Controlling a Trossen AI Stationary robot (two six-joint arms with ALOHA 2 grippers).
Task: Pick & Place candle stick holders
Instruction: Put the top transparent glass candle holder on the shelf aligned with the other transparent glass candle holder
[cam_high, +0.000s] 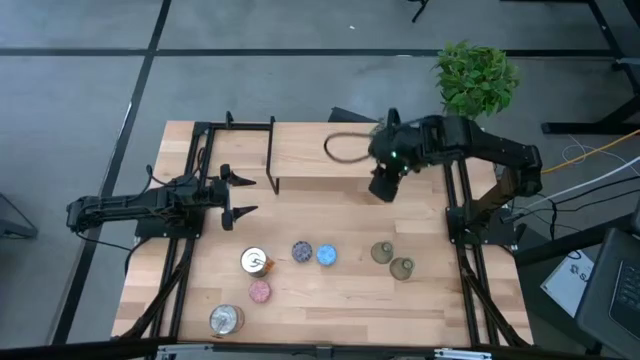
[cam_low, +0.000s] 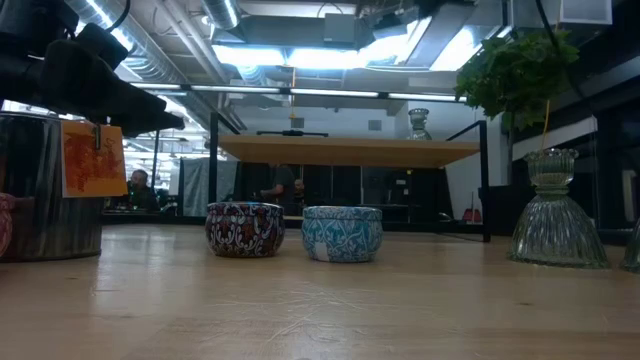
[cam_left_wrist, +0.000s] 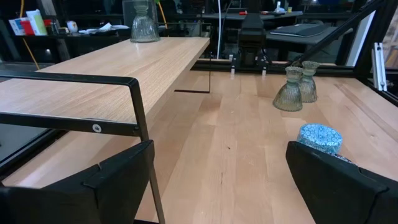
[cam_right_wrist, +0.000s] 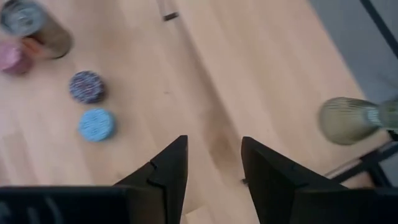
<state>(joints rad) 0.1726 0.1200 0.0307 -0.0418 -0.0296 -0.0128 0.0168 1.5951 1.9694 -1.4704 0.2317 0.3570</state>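
Several cans, tins and candle stick holders stand on their bases on the table: a silvery can (cam_high: 256, 261), a purple-speckled tin (cam_high: 301, 252), a blue tin (cam_high: 326, 255), two olive glass candle stick holders, a pink tin (cam_high: 259, 291) and a second silvery can (cam_high: 226, 320). Another olive glass holder (cam_high: 345, 148) stands on the raised wooden shelf (cam_high: 300, 150). My right gripper (cam_high: 385, 185) hangs high over the shelf's near edge, slanting down and part open, with only wood showing between its fingers (cam_right_wrist: 214, 168). My left gripper (cam_high: 240, 195) waits open at the table's left.
The shelf on black legs (cam_left_wrist: 140, 112) spans the table's far side. A potted green plant (cam_high: 475, 75) stands past the far right corner. Black frame rails (cam_high: 470, 270) run along both sides. Bare wood lies between the shelf and the row of cans, tins and holders.
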